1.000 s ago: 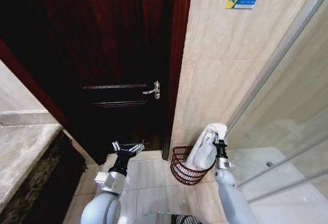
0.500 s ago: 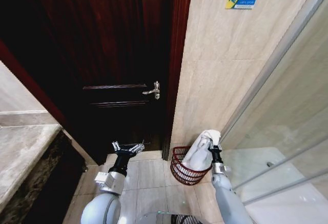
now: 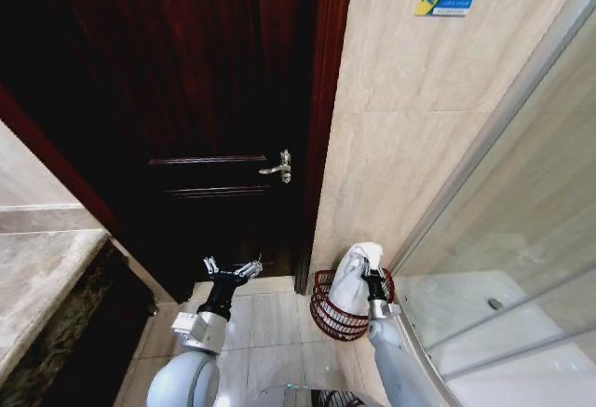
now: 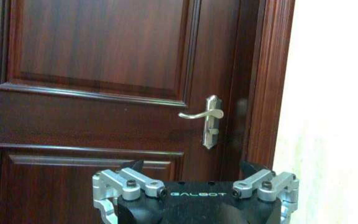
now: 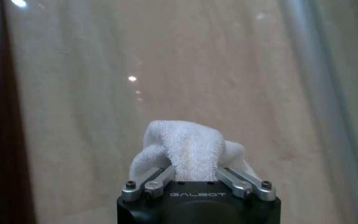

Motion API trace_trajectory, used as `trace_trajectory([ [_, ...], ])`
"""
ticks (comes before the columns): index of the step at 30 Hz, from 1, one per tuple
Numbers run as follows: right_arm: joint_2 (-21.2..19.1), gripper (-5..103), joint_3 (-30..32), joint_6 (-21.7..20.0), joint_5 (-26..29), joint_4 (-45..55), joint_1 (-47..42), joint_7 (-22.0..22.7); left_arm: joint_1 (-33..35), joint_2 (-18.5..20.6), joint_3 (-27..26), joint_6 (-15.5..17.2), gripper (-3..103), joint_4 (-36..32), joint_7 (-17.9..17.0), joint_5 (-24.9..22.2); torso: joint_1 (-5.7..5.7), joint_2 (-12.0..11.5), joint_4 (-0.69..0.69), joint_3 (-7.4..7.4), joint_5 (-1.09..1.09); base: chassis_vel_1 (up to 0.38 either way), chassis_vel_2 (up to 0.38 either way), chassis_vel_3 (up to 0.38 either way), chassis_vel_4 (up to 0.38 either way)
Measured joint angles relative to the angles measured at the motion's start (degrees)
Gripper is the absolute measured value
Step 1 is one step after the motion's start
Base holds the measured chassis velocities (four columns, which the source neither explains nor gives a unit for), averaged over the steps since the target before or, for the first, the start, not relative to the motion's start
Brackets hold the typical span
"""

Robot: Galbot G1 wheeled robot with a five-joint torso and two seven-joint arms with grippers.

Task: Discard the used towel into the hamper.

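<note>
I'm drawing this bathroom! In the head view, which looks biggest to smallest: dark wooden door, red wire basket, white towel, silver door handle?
1. Dark wooden door, by far.
2. Red wire basket.
3. White towel, held by the right gripper; close to the basket, so unsure.
4. Silver door handle, smallest, though it stands farther off.

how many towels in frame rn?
1. The white towel is pinched in the right gripper, hanging down into the hamper by the tiled wall. Any others lying deeper in the hamper would be hidden.
</note>
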Motion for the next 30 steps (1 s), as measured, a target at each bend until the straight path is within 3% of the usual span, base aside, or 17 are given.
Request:
trace_trajectory([
  [12,-1.78,11,0.7,-0.03,0.54,-13.8,4.0,-2.08,0.0,0.0,0.0,0.0,100,0.0,0.0,0.0,0.0,0.0,0.01,0.0,0.03,0.0,0.0,0.0,0.0],
  [16,-1.15,11,0.57,-0.03,-1.8,-16.06,5.24,-0.98,0.0,0.0,0.0,0.0,100,0.0,0.0,0.0,0.0,0.0,0.02,0.0,0.0,0.0,0.0,0.0,0.0],
  [19,0.21,11,0.43,-0.03,-7.36,-16.72,4.99,3.4,0.0,0.0,0.0,0.0,100,0.0,0.0,0.0,0.0,-0.01,0.03,0.0,0.01,0.0,0.0,0.0,0.0],
  [24,0.27,11,0.39,-1.72,-10.79,-16.15,3.54,5.55,0.0,0.0,0.0,0.0,100,0.0,0.0,0.0,0.0,-0.01,0.01,0.0,0.02,0.0,0.0,0.0,0.0],
  [28,-1.35,11,0.07,-8.81,-16.69,-14.18,2.13,13.1,0.0,0.0,0.0,0.0,100,0.0,0.0,0.0,0.0,-0.01,0.01,0.0,0.01,0.0,0.0,0.0,0.0],
  [30,-1.88,11,-0.06,-10.03,-16.76,-14.04,2.14,13.27,0.0,0.0,0.0,0.0,100,0.0,0.0,0.0,0.0,-0.01,0.01,0.0,0.01,0.0,0.0,0.0,0.0],
])
